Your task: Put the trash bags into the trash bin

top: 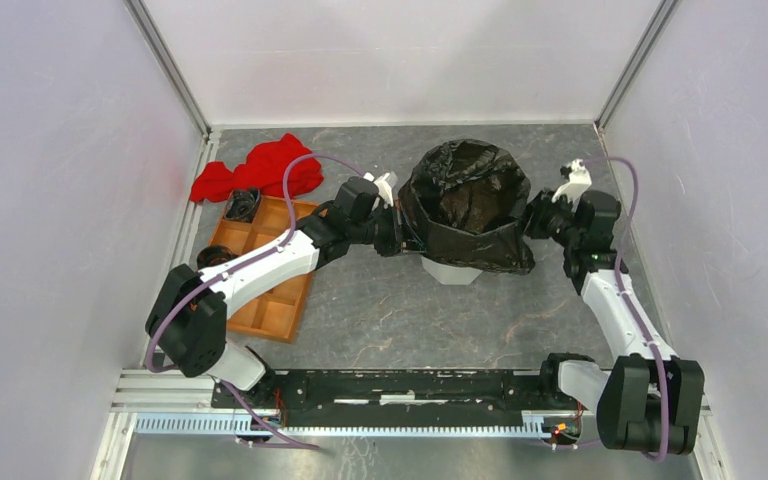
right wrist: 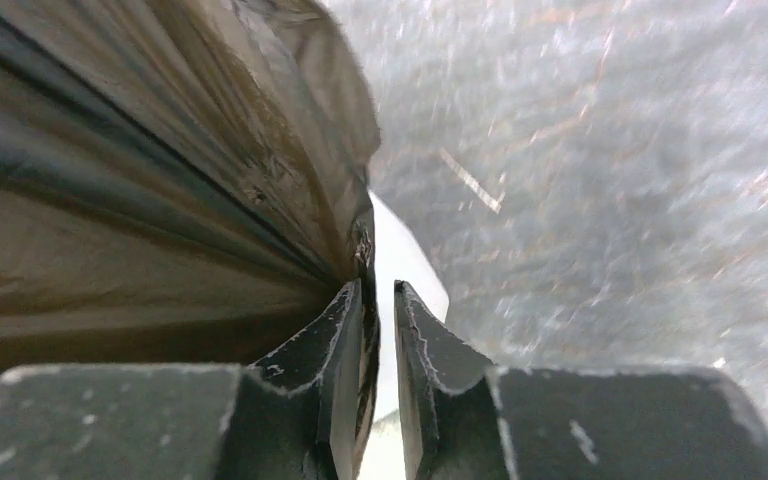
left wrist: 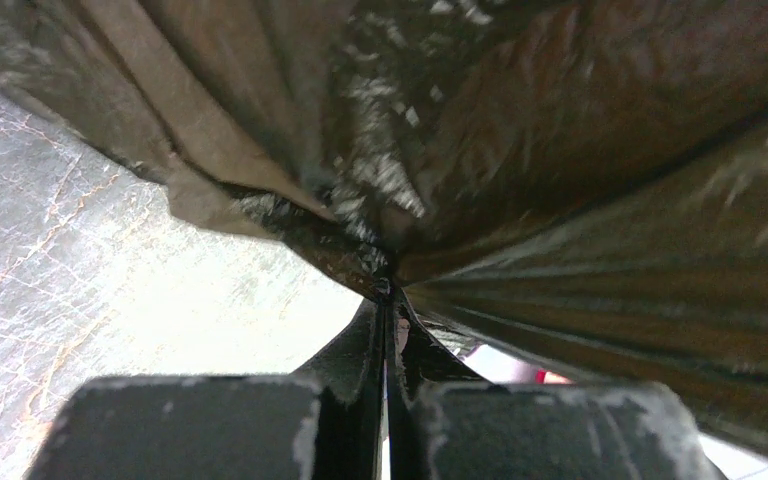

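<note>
Centre of the top view: the trash bag (top: 468, 200) drapes over the trash bin (top: 452, 271) on the table (top: 390, 310). The left pincer (left wrist: 388, 295) is clamped tight on the bag's left hem. The right pincer (right wrist: 380, 295) stands narrowly parted — the right hem just inside the gap, against one finger.

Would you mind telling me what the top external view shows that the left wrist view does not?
Only the top external view shows the orange tray, the red cloth and the right gripper. Only the left wrist view shows, close up, the left gripper pinched shut on a fold of film. Both show the black trash bag and the grey table.
</note>
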